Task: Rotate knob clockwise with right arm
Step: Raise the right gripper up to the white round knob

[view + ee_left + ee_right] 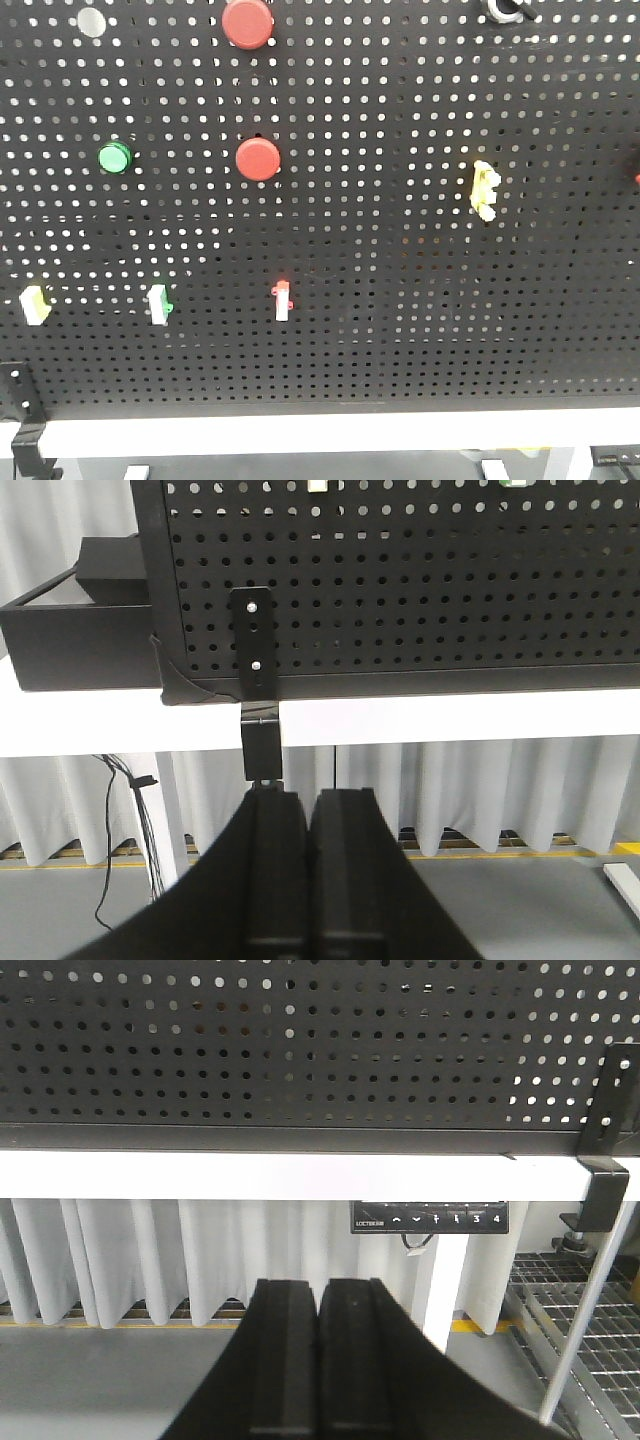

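Front view: the knob (505, 10) at the pegboard's (400, 100) top right is cut by the frame edge. I get only its lower arc and can't read its setting. The upper red button (247, 22), top centre of the pegboard, loses its top the same way. There's a red sliver (637, 180) at the pegboard's right edge; I can't tell what it is.

Wrist views: below the pegboard, the left gripper (312, 798) and right gripper (318, 1288) both run off the bottom edge. The control panel (430, 1217) lettering under the pegboard is mostly too small to read.
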Robot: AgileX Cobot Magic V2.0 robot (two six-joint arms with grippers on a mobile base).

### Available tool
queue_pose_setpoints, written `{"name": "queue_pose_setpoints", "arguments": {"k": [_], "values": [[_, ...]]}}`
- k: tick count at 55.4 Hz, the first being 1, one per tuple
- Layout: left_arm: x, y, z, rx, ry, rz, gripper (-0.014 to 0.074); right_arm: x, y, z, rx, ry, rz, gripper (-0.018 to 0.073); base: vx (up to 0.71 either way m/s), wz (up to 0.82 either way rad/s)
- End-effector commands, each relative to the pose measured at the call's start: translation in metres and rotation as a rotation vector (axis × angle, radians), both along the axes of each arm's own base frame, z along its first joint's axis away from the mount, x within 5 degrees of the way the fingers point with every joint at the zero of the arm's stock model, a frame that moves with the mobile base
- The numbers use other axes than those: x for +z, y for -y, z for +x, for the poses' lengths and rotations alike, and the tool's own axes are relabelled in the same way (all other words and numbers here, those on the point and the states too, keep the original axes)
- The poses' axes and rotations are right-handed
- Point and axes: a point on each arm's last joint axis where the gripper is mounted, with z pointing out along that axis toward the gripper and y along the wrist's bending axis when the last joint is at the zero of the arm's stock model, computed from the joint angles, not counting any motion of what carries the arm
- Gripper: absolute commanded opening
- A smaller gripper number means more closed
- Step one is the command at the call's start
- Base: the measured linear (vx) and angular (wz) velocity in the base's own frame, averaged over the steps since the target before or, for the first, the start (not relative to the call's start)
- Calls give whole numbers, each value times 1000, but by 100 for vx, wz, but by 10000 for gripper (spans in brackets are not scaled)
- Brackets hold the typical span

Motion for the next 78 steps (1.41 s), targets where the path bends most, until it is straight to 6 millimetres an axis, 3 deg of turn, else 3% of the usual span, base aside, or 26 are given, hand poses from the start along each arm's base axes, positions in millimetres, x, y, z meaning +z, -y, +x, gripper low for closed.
{"name": "queue_pose_setpoints", "arguments": {"k": [1,20,29,38,54,70,78], "values": [[-1,0,1,-3,63,-8,-6,3,0,1,-5,70,-4,-8,3,0],[-1,0,1,-3,63,-8,-6,7,0,1,-5,110,-5,-8,0,0],[-1,0,1,-3,63,-8,-6,26,0,0,-6,322,-5,-8,0,0],[-1,0,1,-3,63,-8,-6,65,0,-11,-7,595,-19,-6,0,0],[-1,0,1,-3,63,-8,-6,163,-1,-23,-6,715,-24,5,0,0],[-1,0,1,-3,63,-8,-6,239,1,13,-6,702,-26,73,0,0],[-1,0,1,-3,63,-8,-6,262,3,42,-6,666,-20,199,0,0]]}}
